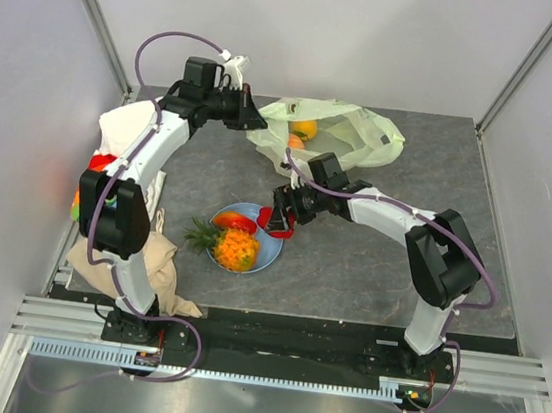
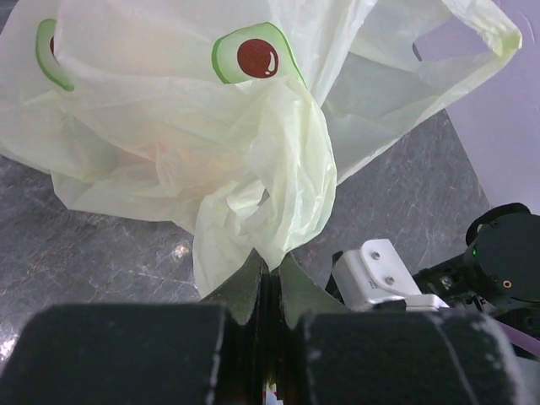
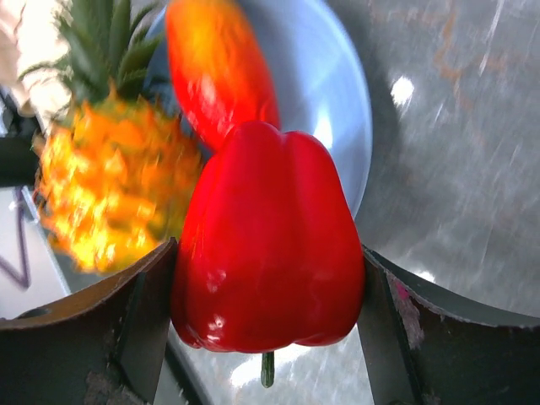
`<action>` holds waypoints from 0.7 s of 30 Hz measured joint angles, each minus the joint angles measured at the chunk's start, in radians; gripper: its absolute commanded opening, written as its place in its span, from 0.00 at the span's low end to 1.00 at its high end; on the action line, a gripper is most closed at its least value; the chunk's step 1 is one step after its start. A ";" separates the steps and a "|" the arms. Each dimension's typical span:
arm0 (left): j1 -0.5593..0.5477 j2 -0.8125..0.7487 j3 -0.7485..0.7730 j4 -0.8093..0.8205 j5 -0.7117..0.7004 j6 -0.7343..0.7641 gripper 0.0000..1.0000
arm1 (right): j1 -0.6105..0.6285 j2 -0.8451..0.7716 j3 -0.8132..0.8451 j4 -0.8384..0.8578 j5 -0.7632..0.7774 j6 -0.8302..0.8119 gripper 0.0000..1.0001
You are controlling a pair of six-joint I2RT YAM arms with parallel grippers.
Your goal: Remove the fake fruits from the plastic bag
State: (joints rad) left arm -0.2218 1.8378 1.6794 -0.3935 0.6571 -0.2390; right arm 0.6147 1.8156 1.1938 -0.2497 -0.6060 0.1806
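The pale yellow-green plastic bag point(image 1: 350, 135) lies at the back of the table with two yellow-orange fruits point(image 1: 304, 129) showing inside. My left gripper point(image 1: 256, 123) is shut on a bunched fold of the bag point(image 2: 261, 194) at its left edge. My right gripper point(image 1: 279, 223) is shut on the red pepper point(image 3: 268, 245) and holds it over the right rim of the light-blue plate point(image 1: 269, 249). On the plate lie the orange pineapple point(image 1: 232, 249) with its green crown and a red-orange fruit point(image 1: 235, 223); both also show in the right wrist view point(image 3: 110, 194).
A beige cloth point(image 1: 148, 266) lies at the front left by the left arm's base. A white cloth point(image 1: 129, 128) with a red fruit-like piece point(image 1: 102, 162) on it sits at the left edge. The table is dark grey point(image 1: 369, 268).
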 measured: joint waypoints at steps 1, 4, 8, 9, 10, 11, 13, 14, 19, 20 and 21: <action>0.004 -0.006 -0.009 0.000 0.000 0.000 0.02 | 0.005 0.014 0.008 0.017 0.008 0.003 0.51; 0.011 -0.016 -0.030 0.000 0.000 0.000 0.01 | 0.011 0.053 0.038 0.055 0.032 0.008 0.52; 0.012 -0.017 -0.043 0.002 0.001 -0.002 0.02 | 0.017 0.118 0.084 0.100 0.064 0.011 0.53; 0.012 -0.017 -0.044 0.002 0.002 -0.003 0.01 | 0.017 0.135 0.093 0.108 0.065 0.014 0.53; 0.012 -0.017 -0.044 0.003 0.002 -0.003 0.02 | 0.017 0.150 0.105 0.115 0.066 0.016 0.53; 0.012 -0.017 -0.044 0.003 0.004 -0.004 0.02 | 0.019 0.163 0.113 0.122 0.072 0.014 0.54; 0.012 -0.017 -0.044 0.006 0.007 -0.006 0.02 | 0.021 0.184 0.125 0.128 0.074 0.008 0.55; 0.012 -0.017 -0.044 0.006 0.007 -0.006 0.01 | 0.023 0.193 0.132 0.130 0.073 0.004 0.54; 0.012 -0.017 -0.044 0.006 0.007 -0.007 0.02 | 0.026 0.212 0.143 0.159 0.058 -0.003 0.60; 0.012 -0.017 -0.044 0.006 0.007 -0.006 0.02 | 0.027 0.212 0.143 0.166 0.055 -0.003 0.61; 0.012 -0.017 -0.044 0.006 0.007 -0.006 0.02 | 0.030 0.213 0.143 0.172 0.054 -0.005 0.61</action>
State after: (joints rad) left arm -0.2100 1.8210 1.6356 -0.3870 0.6643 -0.2455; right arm 0.6445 2.0285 1.3373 -0.0776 -0.5518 0.1757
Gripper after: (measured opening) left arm 0.044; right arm 0.829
